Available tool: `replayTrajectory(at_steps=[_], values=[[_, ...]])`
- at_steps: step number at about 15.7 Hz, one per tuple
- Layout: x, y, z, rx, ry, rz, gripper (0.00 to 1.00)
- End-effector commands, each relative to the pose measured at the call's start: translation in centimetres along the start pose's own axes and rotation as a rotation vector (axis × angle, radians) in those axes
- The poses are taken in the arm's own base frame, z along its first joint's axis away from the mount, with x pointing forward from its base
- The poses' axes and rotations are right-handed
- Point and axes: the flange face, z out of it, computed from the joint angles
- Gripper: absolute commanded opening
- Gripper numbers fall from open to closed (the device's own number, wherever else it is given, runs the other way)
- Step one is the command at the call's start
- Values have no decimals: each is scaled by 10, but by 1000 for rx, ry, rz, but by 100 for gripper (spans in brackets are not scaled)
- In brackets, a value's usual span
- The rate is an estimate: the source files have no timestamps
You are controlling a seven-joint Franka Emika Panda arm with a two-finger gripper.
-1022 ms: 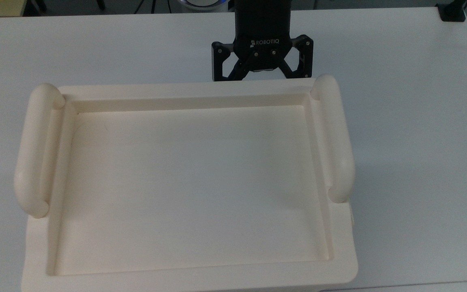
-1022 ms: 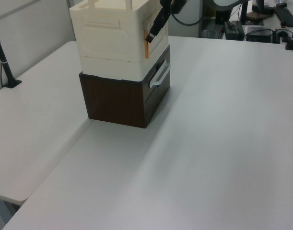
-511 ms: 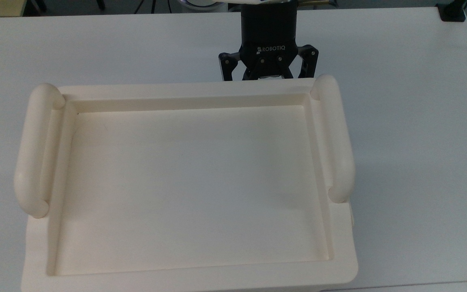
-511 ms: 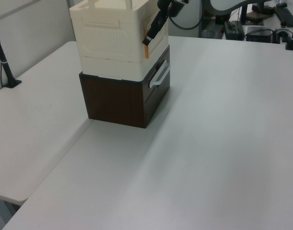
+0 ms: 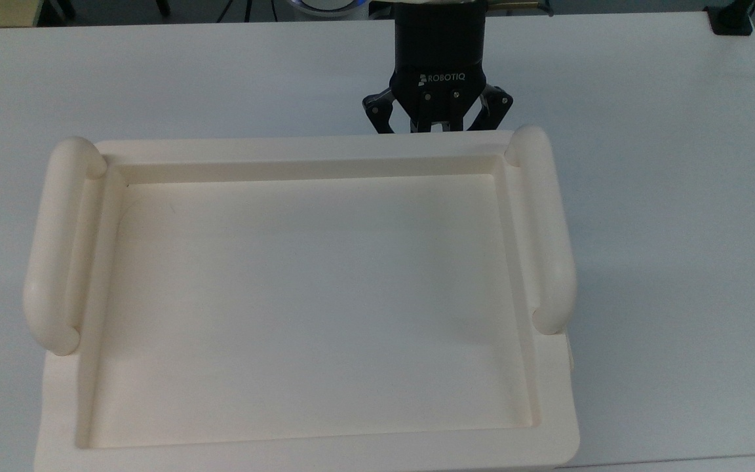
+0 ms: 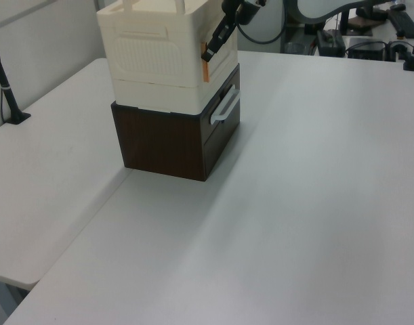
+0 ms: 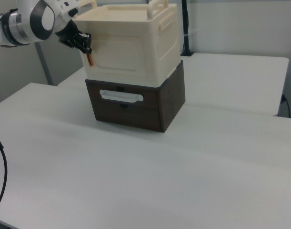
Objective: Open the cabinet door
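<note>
A white worktop (image 6: pixel 315 203) carries a dark brown drawer unit (image 7: pixel 135 107) with a pale bar handle (image 7: pixel 120 97) on its front. A cream-coloured cabinet (image 7: pixel 131 47) is stacked on top of the drawer unit; its recessed, tray-like top (image 5: pixel 312 301) is flanked by two rounded tubular handles (image 5: pixel 551 229).

The cabinet door (image 7: pixel 119 59) is the flat cream panel on the cabinet's front face, directly above the drawer handle in the right view. It lies flush with the cabinet body, with an orange strip (image 7: pixel 89 59) showing at its edge on the right view's left.

The arm reaches the cabinet from the top view's upper edge. The end effector (image 5: pixel 438 126) sits against the cabinet's front, near the corner on the top view's right. Its fingers are drawn close together, almost closed, at the door's edge where the orange strip (image 6: pixel 205 69) sits. Whether they actually pinch the edge cannot be told.
</note>
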Motion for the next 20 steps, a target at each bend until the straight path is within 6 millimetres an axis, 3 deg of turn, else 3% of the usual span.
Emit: replayTrajectory(at_steps=[1,5,9,11,12,13,14,15,20], values=[[-3,2,6,-19,-25,10,13],[-11,6,-2,-35,-110,15,12],[-29,13,-24,-58,-256,21,11],[-40,21,-43,-72,-350,31,44],[-46,24,-49,-76,-396,36,73],[-52,26,-57,-84,-441,38,80],[-58,28,-64,-90,-485,37,93],[-63,31,-72,-97,-522,41,100],[-70,36,-121,-99,-562,37,100]])
